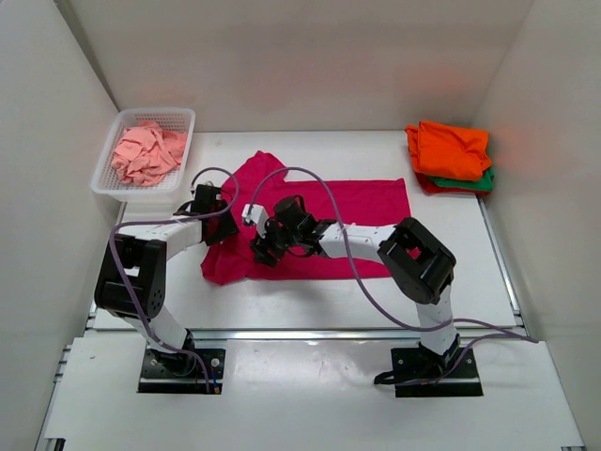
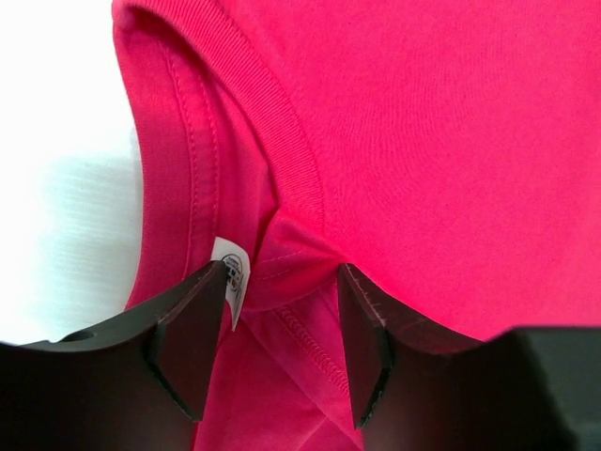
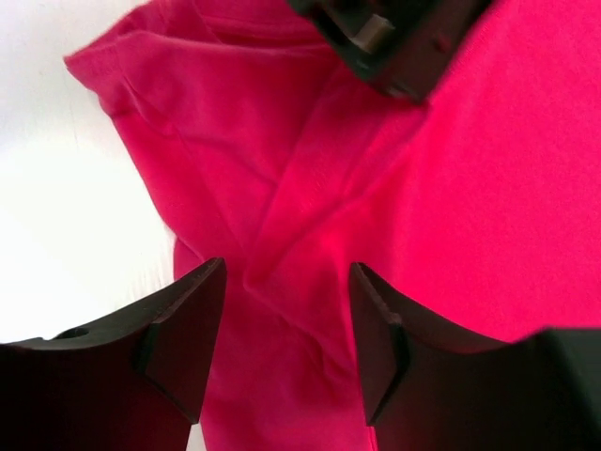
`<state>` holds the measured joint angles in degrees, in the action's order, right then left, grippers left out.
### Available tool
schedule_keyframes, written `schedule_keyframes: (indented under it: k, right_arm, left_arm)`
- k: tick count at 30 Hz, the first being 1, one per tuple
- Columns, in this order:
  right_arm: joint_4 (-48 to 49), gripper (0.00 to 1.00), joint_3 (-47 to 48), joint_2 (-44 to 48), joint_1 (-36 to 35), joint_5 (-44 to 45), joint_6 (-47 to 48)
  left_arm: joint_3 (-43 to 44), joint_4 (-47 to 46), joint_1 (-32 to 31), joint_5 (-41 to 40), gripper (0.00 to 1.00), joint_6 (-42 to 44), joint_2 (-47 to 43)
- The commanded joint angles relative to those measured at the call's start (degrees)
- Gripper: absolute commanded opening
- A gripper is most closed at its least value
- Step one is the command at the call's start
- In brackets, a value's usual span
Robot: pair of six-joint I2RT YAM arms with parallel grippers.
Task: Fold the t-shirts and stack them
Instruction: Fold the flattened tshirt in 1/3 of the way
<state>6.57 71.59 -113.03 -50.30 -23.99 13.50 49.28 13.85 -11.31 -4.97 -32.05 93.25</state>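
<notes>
Top external: magenta t-shirt [image 1: 366,202] lies flat on the table. Mesh basket [image 1: 105,155] holding salmon t-shirt [image 1: 146,155] sits beyond its left end, orange t-shirt [image 1: 451,148] well right. Left gripper [image 2: 282,348] straddles its collar [image 2: 282,132], right gripper [image 3: 286,348] over its left end. Both have jaws spread.

Top external: you look down from above and behind both arm bases, over the whole table [image 1: 319,150].
Left wrist: close, past the left gripper [image 2: 282,272], onto the magenta-pink t-shirt [image 2: 451,141].
Right wrist: close, past the right gripper [image 3: 287,268], onto the same shirt.
Shared: that shirt, in all three views.
</notes>
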Motion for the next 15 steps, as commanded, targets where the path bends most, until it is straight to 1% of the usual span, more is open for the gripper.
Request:
schedule_keyframes:
  k: [1, 6, 7, 9, 10, 11, 12, 13, 15]
  right_arm:
    - [0.4, 0.51, 3.4, -2.4, -1.5, -1.4, 2.1]
    - [-1.4, 0.51, 4.6, -4.3, -1.5, -0.5, 2.8]
    - [-1.6, 0.48, 4.9, -4.9, -1.4, 0.0, 2.9]
    - [-2.3, 0.37, 5.1, -5.3, -2.0, 1.0, 2.9]
    - [-2.3, 0.26, 4.7, -5.0, -1.9, 1.7, 3.1]
    - [-2.5, 0.12, 4.7, -5.2, -2.1, 2.0, 3.1]
    - [-2.8, 0.06, 5.1, -5.3, -1.7, 2.5, 2.9]
    - [-2.6, 0.01, 5.6, -5.0, -1.6, 2.8, 2.5]
    - [-2.2, 0.0, 5.7, -4.0, -1.2, 3.1, 1.9]
  left_arm:
    - [2.5, -0.7, 0.6, -0.1, 0.61, -0.4, -1.4]
    - [3.3, 0.2, 1.2, 0.6, 0.62, -0.2, -3.2]
    - [3.5, 0.7, 1.6, 0.3, 0.62, 0.2, -4.0]
    - [3.5, 0.9, 2.0, 1.4, 0.62, 0.1, -4.4]
    - [3.7, 1.4, 1.7, 1.4, 0.63, -0.1, -4.7]
    - [3.6, 1.4, 1.6, 1.5, 0.62, 0.0, -5.1]
    - [4.0, 1.4, 1.7, 1.8, 0.63, 0.2, -5.4]
    - [4.1, 1.7, 1.5, 1.9, 0.62, -0.1, -5.9]
    - [4.1, 2.1, 1.2, 1.9, 0.63, -0.2, -6.2]
